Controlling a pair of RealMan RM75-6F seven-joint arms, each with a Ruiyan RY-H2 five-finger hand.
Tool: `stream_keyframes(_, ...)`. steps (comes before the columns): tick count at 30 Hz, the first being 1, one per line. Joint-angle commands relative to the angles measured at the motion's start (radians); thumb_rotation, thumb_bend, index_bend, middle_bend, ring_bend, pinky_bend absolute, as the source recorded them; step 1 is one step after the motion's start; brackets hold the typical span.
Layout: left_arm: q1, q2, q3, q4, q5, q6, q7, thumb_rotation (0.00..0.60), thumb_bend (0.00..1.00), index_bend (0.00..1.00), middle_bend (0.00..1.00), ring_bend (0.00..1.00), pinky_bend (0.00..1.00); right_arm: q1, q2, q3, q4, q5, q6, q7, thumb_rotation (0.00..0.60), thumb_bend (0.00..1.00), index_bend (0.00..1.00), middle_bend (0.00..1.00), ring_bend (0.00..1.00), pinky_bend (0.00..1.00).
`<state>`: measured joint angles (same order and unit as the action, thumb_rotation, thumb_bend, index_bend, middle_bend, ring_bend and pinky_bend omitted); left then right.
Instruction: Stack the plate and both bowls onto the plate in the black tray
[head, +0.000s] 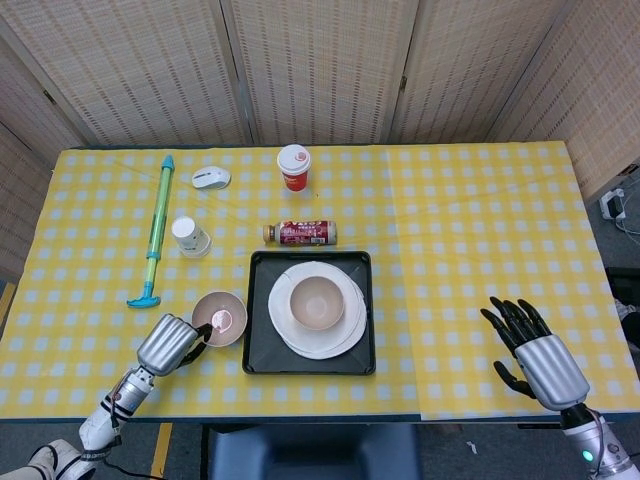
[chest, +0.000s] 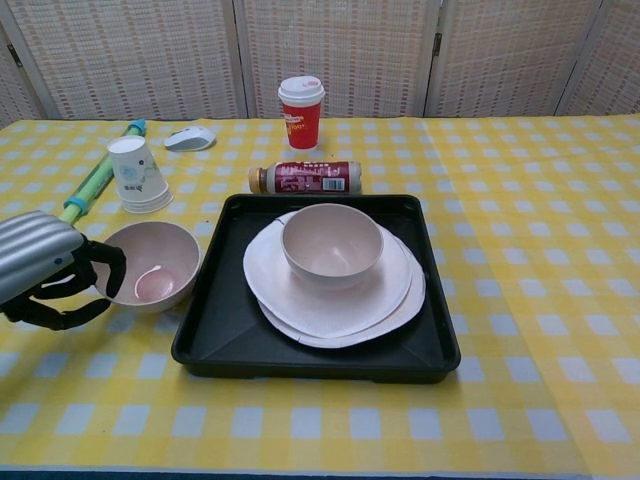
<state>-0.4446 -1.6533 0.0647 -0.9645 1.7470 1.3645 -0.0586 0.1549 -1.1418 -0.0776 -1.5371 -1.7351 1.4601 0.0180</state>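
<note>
A pink bowl (head: 221, 317) (chest: 153, 263) is tilted just left of the black tray (head: 259, 345) (chest: 225, 330). My left hand (head: 171, 343) (chest: 45, 270) pinches its near-left rim. In the tray lie two stacked white plates (head: 347, 320) (chest: 398, 285), and a second pink bowl (head: 317, 302) (chest: 331, 245) sits on them. My right hand (head: 530, 350) hovers over the table's front right corner, fingers spread, holding nothing; the chest view does not show it.
Behind the tray lies a maroon bottle (head: 300, 233) (chest: 305, 177) on its side. A red paper cup (head: 294, 167) (chest: 302, 111) stands further back. A white cup (head: 189, 237) (chest: 137, 174), a green-blue pump tube (head: 156, 228) (chest: 96, 180) and a white mouse (head: 211, 178) (chest: 189, 137) lie at the left.
</note>
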Motion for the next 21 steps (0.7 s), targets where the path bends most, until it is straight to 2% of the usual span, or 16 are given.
stream_keyframes(1, -0.001, -0.006, -0.001, 0.014, 0.010, 0.033, -0.019, 0.600, 0.50, 0.62, 1.00, 0.99, 1.00, 0.001, -0.001, 0.001, 0.000, 0.001, -0.004, 0.000, 0.600, 0.40, 0.00, 0.00, 0.00, 0.00)
stream_keyframes(11, -0.003, -0.008, -0.020, -0.039, 0.025, 0.105, 0.015, 0.600, 0.52, 0.62, 1.00, 0.99, 1.00, -0.001, 0.006, -0.002, -0.004, -0.008, 0.002, 0.011, 0.600, 0.40, 0.00, 0.00, 0.00, 0.00)
stream_keyframes(15, -0.025, -0.001, -0.038, -0.123, 0.027, 0.091, 0.080, 0.600, 0.52, 0.62, 1.00, 0.99, 1.00, -0.006, 0.010, -0.005, -0.005, -0.020, 0.015, 0.020, 0.600, 0.40, 0.00, 0.00, 0.00, 0.00)
stream_keyframes(21, -0.087, 0.019, -0.090, -0.312, 0.007, 0.016, 0.177, 0.600, 0.52, 0.62, 1.00, 0.99, 1.00, -0.011, 0.019, -0.006, -0.007, -0.028, 0.032, 0.036, 0.600, 0.40, 0.00, 0.00, 0.00, 0.00)
